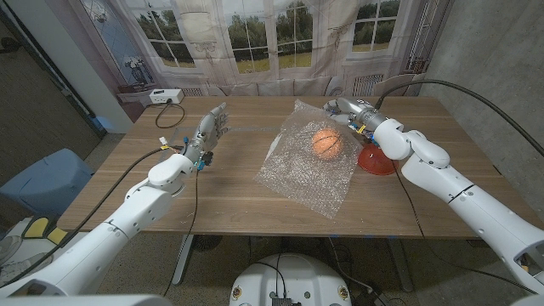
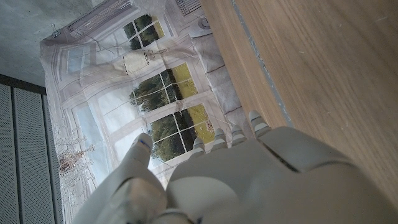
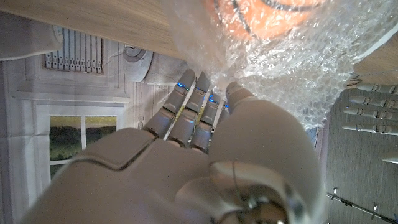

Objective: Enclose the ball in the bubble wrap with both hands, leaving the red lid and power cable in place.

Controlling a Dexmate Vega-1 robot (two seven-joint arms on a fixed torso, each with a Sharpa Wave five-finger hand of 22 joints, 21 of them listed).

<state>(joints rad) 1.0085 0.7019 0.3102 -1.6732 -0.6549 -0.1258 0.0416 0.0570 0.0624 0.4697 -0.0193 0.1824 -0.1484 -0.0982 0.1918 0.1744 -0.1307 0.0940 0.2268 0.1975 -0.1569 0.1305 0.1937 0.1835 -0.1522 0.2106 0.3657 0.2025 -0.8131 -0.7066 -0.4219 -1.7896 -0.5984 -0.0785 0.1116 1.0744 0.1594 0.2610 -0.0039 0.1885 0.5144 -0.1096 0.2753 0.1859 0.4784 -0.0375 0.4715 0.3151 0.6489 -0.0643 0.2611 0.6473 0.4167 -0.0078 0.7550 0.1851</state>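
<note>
The wooden worktop [image 1: 229,191] carries a sheet of bubble wrap [image 1: 297,174] spread across its middle, and the orange ball [image 1: 327,142] sits under the sheet's far half, towards the robot's right. By my reading the wrapping has only just begun: most of the sheet lies open and flat, and only its far corner stands lifted over the ball, so folding the near and left portions over the ball is all yet to do. The red lid [image 1: 376,160] rests just beside the wrap's right edge, under the right forearm, seemingly undisturbed; a cable with a white box [image 1: 164,97] lies at the far left corner, well apart from the work. The right hand [image 1: 347,110] is at the raised far corner of the wrap; the left hand [image 1: 209,132] stands apart from the sheet, fingers spread and holding nothing. The right wrist view adds what the head view cannot: the fingers [image 3: 186,112] lie close together, extended against the crumpled wrap, with the ball showing through it, though whether they pinch the film I cannot tell. The left wrist view shows the left hand's fingers [image 2: 214,143] over bare wood.
</note>
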